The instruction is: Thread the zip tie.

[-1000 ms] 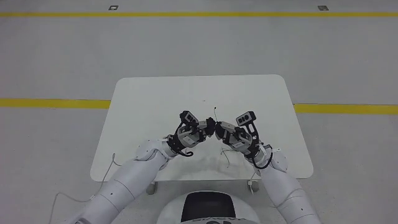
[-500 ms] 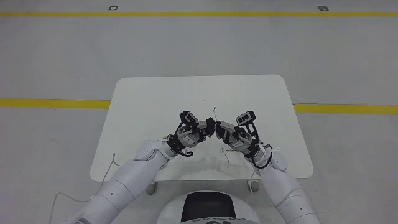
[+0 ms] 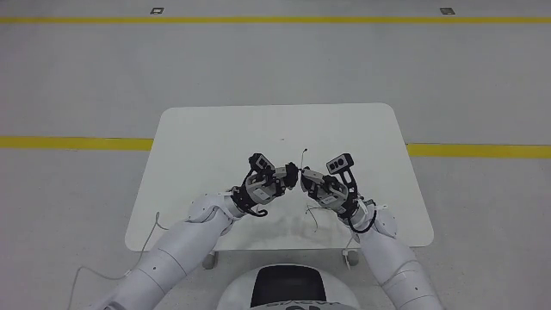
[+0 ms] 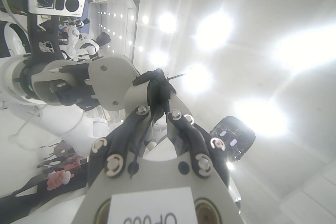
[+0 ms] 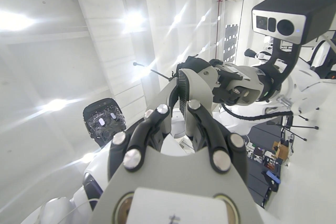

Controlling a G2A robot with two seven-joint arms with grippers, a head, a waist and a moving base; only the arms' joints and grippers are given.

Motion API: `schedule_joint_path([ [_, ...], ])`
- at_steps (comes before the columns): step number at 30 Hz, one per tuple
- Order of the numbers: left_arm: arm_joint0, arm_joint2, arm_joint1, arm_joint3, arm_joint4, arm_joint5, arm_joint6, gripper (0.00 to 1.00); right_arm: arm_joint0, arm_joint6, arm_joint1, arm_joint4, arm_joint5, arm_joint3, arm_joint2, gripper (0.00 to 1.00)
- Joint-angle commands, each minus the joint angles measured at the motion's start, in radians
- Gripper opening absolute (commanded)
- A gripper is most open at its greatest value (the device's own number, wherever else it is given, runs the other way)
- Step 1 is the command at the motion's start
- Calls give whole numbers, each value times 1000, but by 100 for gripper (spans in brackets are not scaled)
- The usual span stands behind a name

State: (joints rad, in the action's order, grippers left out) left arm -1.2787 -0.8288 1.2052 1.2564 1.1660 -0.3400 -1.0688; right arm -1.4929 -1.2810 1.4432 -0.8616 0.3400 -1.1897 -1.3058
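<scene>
Above white table [image 3: 198,138], zip tie [image 3: 301,157] tail points away from robot.

Both arms bend inward in front of the body, wrists angled toward each other. The left gripper [image 3: 288,175] and the right gripper [image 3: 305,180] meet tip to tip, each pinched closed on the zip tie [image 5: 157,72].

White rounded counter [image 3: 224,138] on grey floor [image 3: 275,69]; near yellow stripe [image 3: 77,143] passing beneath, far yellow stripe [image 3: 258,20] beside small floor plates [image 3: 157,10].
</scene>
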Motion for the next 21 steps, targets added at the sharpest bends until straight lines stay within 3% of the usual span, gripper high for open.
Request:
schedule_joint_path([
  [1, 0, 0, 0, 0, 0, 0, 0, 0, -2, 1, 0, 8, 0, -3, -3, 0],
  [21, 0, 0, 0, 0, 0, 0, 0, 0, -22, 12, -4, 33, 0, -25, -48, 0],
])
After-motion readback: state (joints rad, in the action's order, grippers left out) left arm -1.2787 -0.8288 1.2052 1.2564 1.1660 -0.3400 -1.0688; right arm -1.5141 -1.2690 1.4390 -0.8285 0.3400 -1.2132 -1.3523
